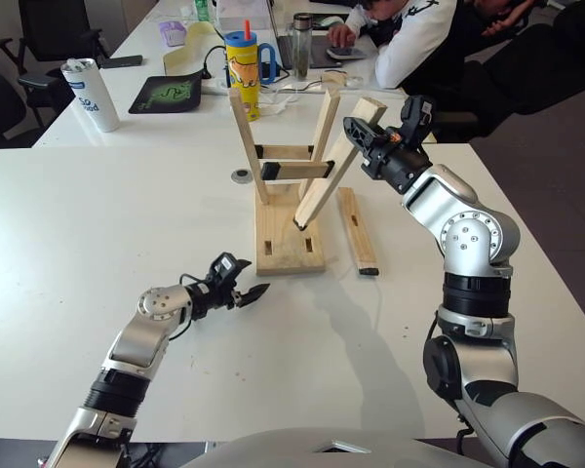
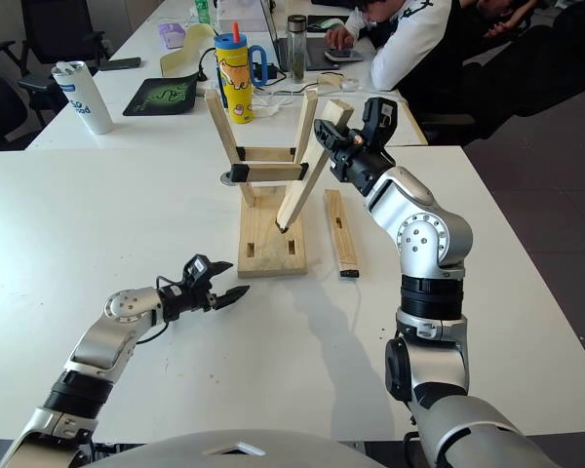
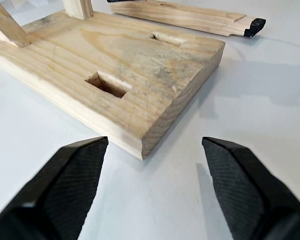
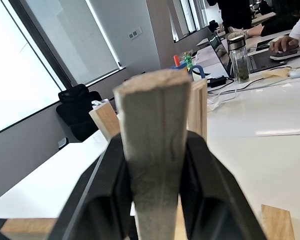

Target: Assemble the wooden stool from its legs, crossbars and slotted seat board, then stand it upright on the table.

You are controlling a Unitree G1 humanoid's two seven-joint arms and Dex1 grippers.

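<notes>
Right claw (image 1: 361, 133), upper middle of the frame, grips a tilted leg (image 1: 327, 185); I should straighten it over the free slot (image 1: 307, 244) while my open left claw (image 1: 249, 291) is clear of the board (image 1: 288, 261).

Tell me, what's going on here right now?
The right pincer is shut on a tilted wooden leg, its lower end down on the seat board near a slot. The board lies flat on the table with two legs and crossbars already standing in it. A spare leg lies beside it. The left pincer hangs open near the board's near corner, empty.
</notes>
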